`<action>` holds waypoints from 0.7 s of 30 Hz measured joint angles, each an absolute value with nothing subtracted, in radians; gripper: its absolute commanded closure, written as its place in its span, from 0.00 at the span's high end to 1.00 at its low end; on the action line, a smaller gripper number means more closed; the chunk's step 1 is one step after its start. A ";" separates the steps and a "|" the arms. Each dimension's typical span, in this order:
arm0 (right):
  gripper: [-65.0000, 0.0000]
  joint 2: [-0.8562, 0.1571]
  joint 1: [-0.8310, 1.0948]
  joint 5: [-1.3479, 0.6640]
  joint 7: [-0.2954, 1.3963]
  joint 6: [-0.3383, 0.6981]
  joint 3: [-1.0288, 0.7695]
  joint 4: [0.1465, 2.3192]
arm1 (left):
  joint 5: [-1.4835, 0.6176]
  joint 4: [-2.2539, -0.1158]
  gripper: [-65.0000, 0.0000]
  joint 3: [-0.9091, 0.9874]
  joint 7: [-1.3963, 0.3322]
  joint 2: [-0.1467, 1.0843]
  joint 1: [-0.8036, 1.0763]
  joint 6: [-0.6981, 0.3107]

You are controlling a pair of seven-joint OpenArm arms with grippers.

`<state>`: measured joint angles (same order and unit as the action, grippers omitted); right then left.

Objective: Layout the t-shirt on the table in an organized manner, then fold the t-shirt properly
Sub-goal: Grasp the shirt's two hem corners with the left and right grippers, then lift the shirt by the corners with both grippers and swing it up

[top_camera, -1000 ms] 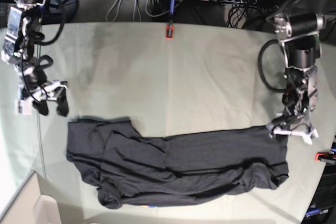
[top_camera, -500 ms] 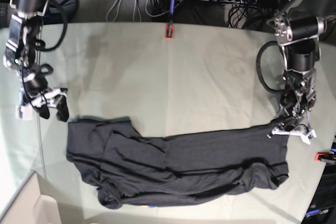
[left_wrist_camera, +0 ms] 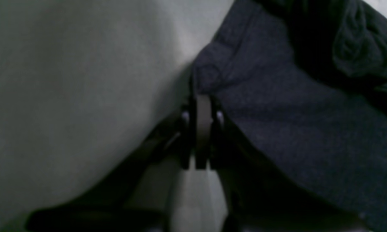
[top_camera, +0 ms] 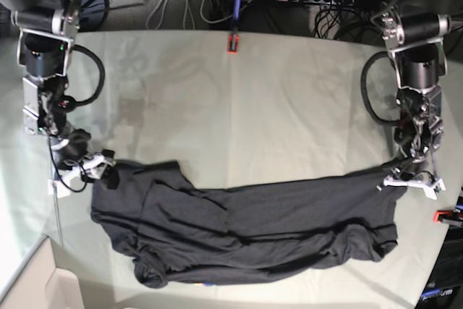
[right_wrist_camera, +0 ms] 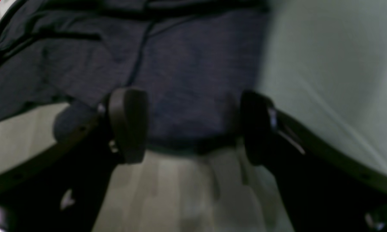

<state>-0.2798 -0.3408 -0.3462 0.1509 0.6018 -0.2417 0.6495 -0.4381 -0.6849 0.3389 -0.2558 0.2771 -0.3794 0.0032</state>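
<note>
Across the pale cloth-covered counter (top_camera: 289, 106), a dark t-shirt (top_camera: 275, 211) is lying long and rumpled, with wrinkles running down its body and loose folds (top_camera: 343, 244) bunching along the side nearest the base camera. The fabric is looking light, soft and limp, so it is probably going to be draping and creasing with every pull rather than holding a shape. Nothing about it is appearing fragile or slick, though a small pinch is likely to be dragging only its own corner while the middle is lagging behind.

At one end of the t-shirt, the left hand (left_wrist_camera: 198, 104) is closing its fingers tightly on a gathered bit of the far corner, the cloth puckering up at the tips. At the opposite end of the t-shirt, the right hand (right_wrist_camera: 193, 127) is standing wide open, its fingers straddling the other far corner and gripping nothing.

For an even hold, the two far corners of the t-shirt are seeming the best places to be grasping, with the right hand needing a fair bite of fabric just inside the edge. A shallow pinch there is risking a slip, while uneven tension between the corners is threatening to be skewing the hem.
</note>
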 measured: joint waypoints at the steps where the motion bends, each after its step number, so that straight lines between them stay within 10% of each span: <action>1: 0.69 -0.281 -0.343 -0.349 0.119 0.602 -0.242 0.636 | -0.441 -0.691 0.00 0.340 -0.257 0.279 -0.371 0.002; 16: 0.68 -0.263 -0.348 -0.357 -0.077 0.600 -0.244 0.482 | -0.441 -0.686 0.00 0.343 -0.288 0.271 -0.347 0.001; 21: 0.44 -0.224 -0.351 -0.363 -0.076 0.601 -0.243 0.482 | -0.441 -0.685 0.00 0.342 -0.288 0.273 -0.335 0.000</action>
<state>-0.2237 -0.3508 -0.3630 -0.0761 0.6006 -0.2428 0.4824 -0.4412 -0.6853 0.3424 -0.2878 0.2726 -0.3351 0.0002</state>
